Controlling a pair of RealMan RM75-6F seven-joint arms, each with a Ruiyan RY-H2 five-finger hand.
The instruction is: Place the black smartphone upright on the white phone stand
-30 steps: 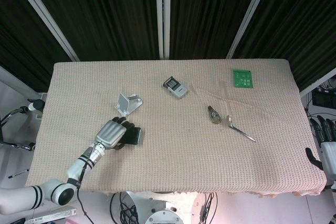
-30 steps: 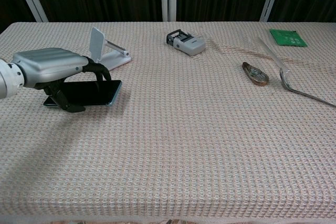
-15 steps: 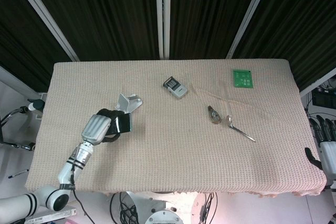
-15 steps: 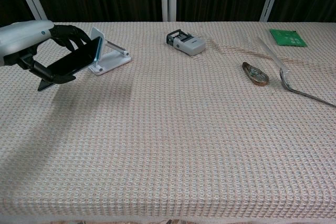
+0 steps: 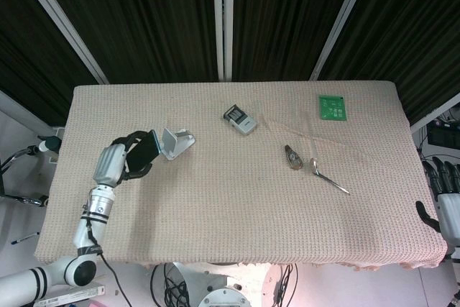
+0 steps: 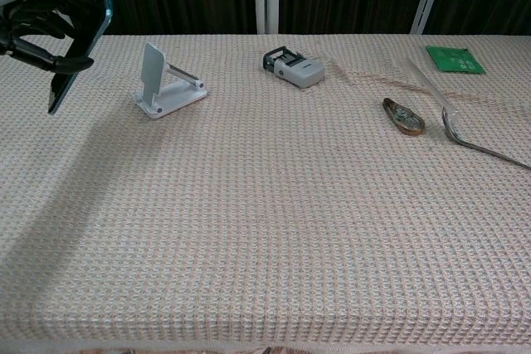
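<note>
Chest view shows the left hand [image 6: 33,18] gripping the black smartphone [image 6: 79,47] near-upright, clear of the bench, left of the white folding phone stand [image 6: 166,84].

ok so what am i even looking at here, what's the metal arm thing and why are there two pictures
It is a two-armed robot with hands like a person's, steered remotely by an operator. Both pictures show the same moment: one camera looks down from the robot's head, the other looks across the table from its chest.

The left hand holds a black smartphone in the air, tilted nearly on edge, just left of a white phone stand, which stands empty. The phone is meant to go on it. The right hand hangs off the table's right edge, holding nothing.

Also on the woven tablecloth: a small grey device, a green circuit board, a spoon and a small brownish object I cannot identify.
</note>
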